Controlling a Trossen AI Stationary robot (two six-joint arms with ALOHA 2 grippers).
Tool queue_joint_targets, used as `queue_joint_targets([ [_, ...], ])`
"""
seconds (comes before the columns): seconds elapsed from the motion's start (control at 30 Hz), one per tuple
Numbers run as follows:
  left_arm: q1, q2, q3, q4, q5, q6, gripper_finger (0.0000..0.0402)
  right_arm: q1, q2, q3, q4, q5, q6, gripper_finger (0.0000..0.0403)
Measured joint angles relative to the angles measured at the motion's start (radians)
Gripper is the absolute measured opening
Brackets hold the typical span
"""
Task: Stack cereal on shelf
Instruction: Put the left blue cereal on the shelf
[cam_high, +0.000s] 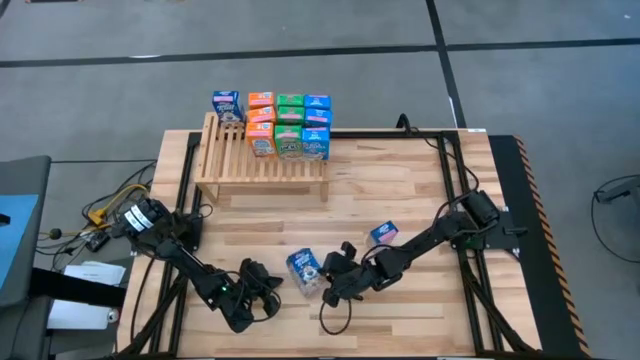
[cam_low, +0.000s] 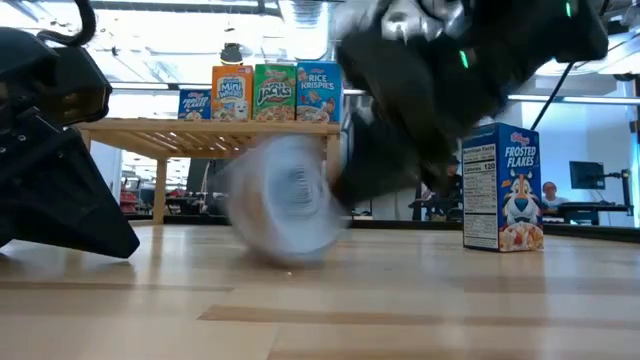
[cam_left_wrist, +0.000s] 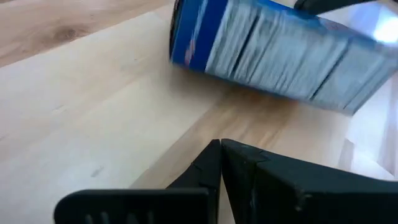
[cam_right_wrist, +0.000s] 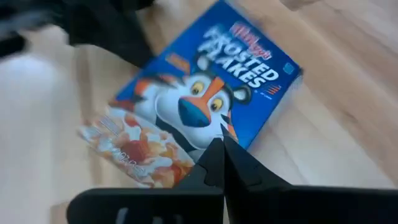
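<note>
I am watching the Frosted Flakes box (cam_high: 304, 270) lying face-up on the near tabletop (cam_high: 400, 180), its long axis slanting. My right claw (cam_high: 334, 283) is sitting clenched beside it, gripping nothing; the left claw (cam_high: 262, 293) is clenched too. A nudge could be skidding the box away from the far shelf (cam_high: 262, 163).

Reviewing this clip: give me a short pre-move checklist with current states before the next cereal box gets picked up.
1. Left gripper free of load: ok, fingers shut on nothing.
2. Right gripper free of load: ok, shut, over the lying Frosted Flakes box.
3. Lying box settled: cannot tell, it shows blurred in the low view.
4. Second Frosted Flakes box upright: ok.
5. Shelf has bare slats: ok, front part free.
</note>
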Motion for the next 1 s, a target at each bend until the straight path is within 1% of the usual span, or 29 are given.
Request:
queue_joint_targets([
  [0.1, 0.000, -0.005, 0.000, 0.004, 0.005, 0.003, 0.0000, 0.006, 0.010, -0.012, -0.027, -0.012, 0.010, 0.0013],
  [0.13, 0.000, -0.005, 0.000, 0.003, 0.004, 0.002, 0.0000, 0.010, 0.018, -0.015, -0.031, -0.001, 0.004, 0.0014],
  [0.2, 0.001, -0.005, 0.000, 0.002, 0.003, -0.003, 0.0000, 0.012, 0.009, -0.012, -0.030, -0.015, 0.009, 0.0014],
  [0.47, 0.009, -0.015, 0.000, -0.002, -0.013, -0.018, 0.0000, 0.008, 0.011, -0.012, -0.020, -0.003, 0.006, 0.0014],
  [0.5, 0.009, -0.030, 0.000, -0.004, -0.047, -0.038, 0.0000, 0.008, 0.011, -0.012, -0.020, -0.003, 0.006, 0.0014],
  [0.57, 0.009, -0.084, 0.002, 0.003, -0.157, -0.055, 0.0000, 0.009, 0.011, -0.012, -0.019, -0.003, 0.006, 0.0014],
  [0.63, 0.013, -0.137, 0.005, 0.006, -0.267, 0.007, 0.0000, 0.009, 0.011, -0.012, -0.016, -0.003, 0.005, 0.0014],
  [0.67, 0.023, -0.158, 0.005, 0.006, -0.296, 0.034, 0.0000, 0.009, 0.011, -0.012, -0.016, -0.003, 0.005, 0.0014],
  [0.7, 0.039, -0.171, 0.005, 0.005, -0.298, 0.063, 0.0000, 0.009, 0.011, -0.012, -0.015, -0.003, 0.005, 0.0014],
  [0.73, 0.060, -0.175, 0.005, 0.006, -0.277, 0.096, 0.0000, 0.009, 0.011, -0.012, -0.015, -0.003, 0.005, 0.0014],
  [0.8, 0.098, -0.166, 0.005, 0.031, -0.201, 0.148, 0.0000, 0.009, 0.011, -0.012, -0.015, -0.002, 0.005, 0.0014],
  [0.93, 0.142, -0.090, 0.004, 0.222, -0.132, 0.278, 0.0000, 0.008, 0.010, -0.011, -0.014, -0.002, 0.005, 0.0015],
  [1.0, 0.151, -0.052, 0.005, 0.299, -0.083, 0.307, 0.0000, 0.009, 0.010, -0.011, -0.014, -0.005, 0.005, 0.0015],
])
